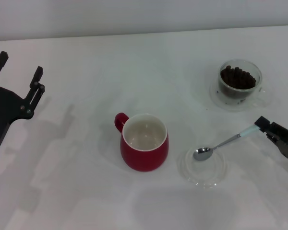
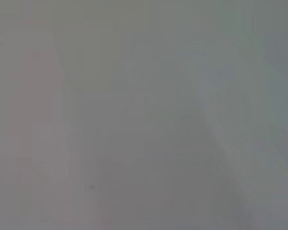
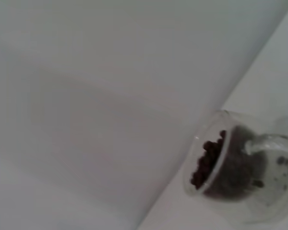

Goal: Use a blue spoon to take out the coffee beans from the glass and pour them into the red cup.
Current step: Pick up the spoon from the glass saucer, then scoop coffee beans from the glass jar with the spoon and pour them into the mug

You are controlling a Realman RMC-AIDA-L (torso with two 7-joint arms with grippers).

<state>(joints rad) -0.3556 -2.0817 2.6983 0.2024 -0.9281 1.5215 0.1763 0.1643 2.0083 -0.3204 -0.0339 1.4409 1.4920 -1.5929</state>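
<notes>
Head view: your right gripper (image 1: 262,125), at the white worktop's (image 1: 86,191) right edge, has its fingers together on the pale-blue handle tip of the slim silver-bowled blue spoon (image 1: 223,143). The spoon's long axis runs from the claw toward the worktop's near-middle, its bowl resting in the flat clear glass dish (image 1: 202,167). The small clear glass (image 1: 239,82) with dark coffee beans (image 1: 237,78) stands toward the far-right corner, beyond the claw. The glossy red cup (image 1: 144,142) sits mid-worktop, empty. Your right arm is plainly nearer. Left gripper (image 1: 18,67) is parked at the left edge, fingers apart.

Left wrist view: blank surface only.

Right wrist view: glass and beans close by.

No writing legible anywhere.
</notes>
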